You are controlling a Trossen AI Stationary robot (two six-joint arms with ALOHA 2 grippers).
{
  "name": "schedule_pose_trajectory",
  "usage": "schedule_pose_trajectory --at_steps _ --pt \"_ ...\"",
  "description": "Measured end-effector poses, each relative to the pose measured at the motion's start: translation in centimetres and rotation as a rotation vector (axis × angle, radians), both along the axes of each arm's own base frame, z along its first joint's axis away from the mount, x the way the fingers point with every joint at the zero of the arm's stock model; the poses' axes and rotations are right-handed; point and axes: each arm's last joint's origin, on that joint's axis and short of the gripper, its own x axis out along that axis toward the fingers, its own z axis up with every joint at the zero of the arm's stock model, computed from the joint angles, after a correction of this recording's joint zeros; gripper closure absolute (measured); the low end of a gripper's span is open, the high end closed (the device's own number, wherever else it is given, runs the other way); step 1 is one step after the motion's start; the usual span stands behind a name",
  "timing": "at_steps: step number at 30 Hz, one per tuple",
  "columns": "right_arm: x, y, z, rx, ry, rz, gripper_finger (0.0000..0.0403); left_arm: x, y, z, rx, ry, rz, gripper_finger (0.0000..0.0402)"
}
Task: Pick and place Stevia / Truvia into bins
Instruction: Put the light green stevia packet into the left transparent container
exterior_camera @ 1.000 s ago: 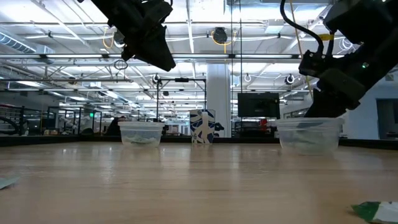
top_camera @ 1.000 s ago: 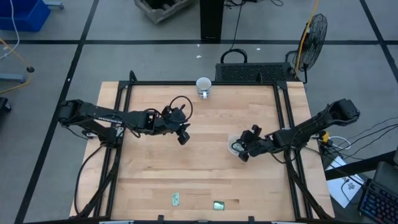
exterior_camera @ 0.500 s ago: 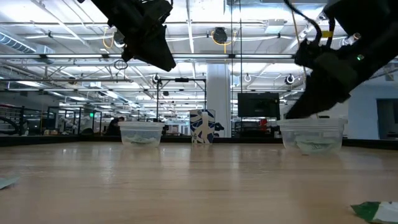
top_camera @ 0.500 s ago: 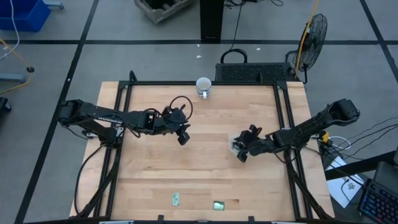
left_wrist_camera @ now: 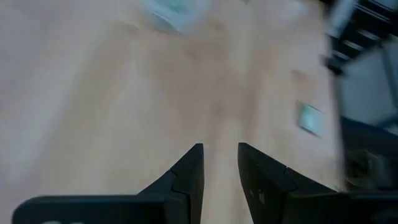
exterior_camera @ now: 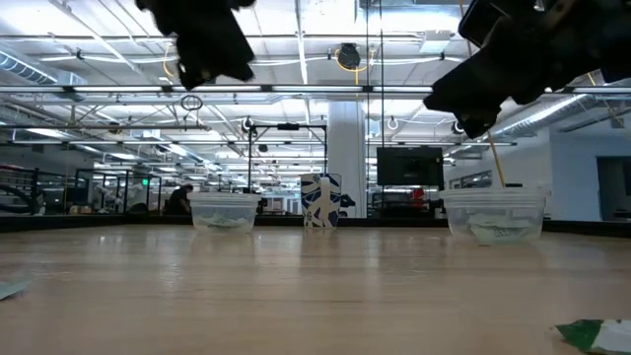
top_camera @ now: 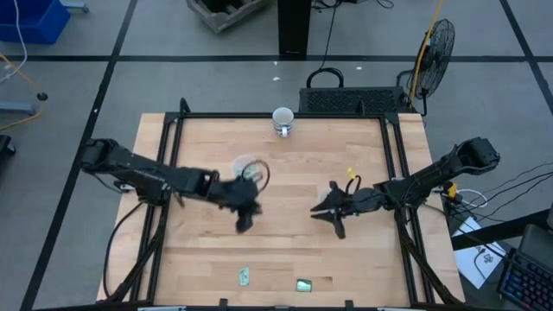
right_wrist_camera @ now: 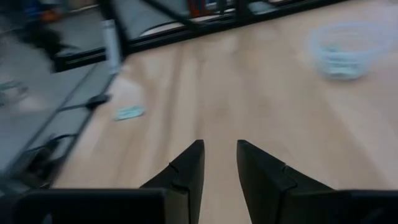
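Two green-and-white sachets lie flat near the table's near edge (top_camera: 244, 276) (top_camera: 303, 284); one shows in the left wrist view (left_wrist_camera: 309, 118) and one in the right wrist view (right_wrist_camera: 129, 113). The left clear cup (top_camera: 249, 169) (exterior_camera: 224, 210) stands on its base with sachets inside. The right clear cup (exterior_camera: 493, 215) also holds sachets; in the high view my right arm covers it. My left gripper (top_camera: 244, 216) (left_wrist_camera: 219, 152) hovers between the left cup and the sachets, open by a narrow gap and holding nothing. My right gripper (top_camera: 333, 214) (right_wrist_camera: 219, 146) hovers mid-table, open by a narrow gap and holding nothing.
An opaque white patterned cup (top_camera: 282, 119) stands at the far edge. A black frame rail (top_camera: 397, 173) runs around the table. Bare wood lies between the grippers and the near-edge sachets. A sachet (exterior_camera: 596, 333) lies close to the low camera.
My left gripper has swung from over the left cup toward the near edge, leaving that cup uncovered. My right gripper has left its cup and moved toward the table's left and near edge, turning as it went. Both cups and the sachets have stayed put.
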Motion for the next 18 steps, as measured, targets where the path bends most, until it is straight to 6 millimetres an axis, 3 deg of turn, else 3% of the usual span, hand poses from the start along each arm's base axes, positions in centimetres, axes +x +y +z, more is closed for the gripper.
schedule_pose_trajectory --at_steps 5,10,18 --pt "0.0 0.1 0.0 -0.002 0.002 0.041 0.0316 -1.3 -5.4 -0.4 -0.103 0.025 -0.083 0.03" --pt "0.1 0.1 0.2 -0.111 -0.033 0.074 0.0317 -2.1 -10.4 -2.2 -0.181 0.045 -0.068 0.03" --pt "0.1 0.1 0.2 -0.204 -0.05 0.106 0.0316 -2.4 -13.7 -7.5 -0.26 0.252 0.085 0.03"
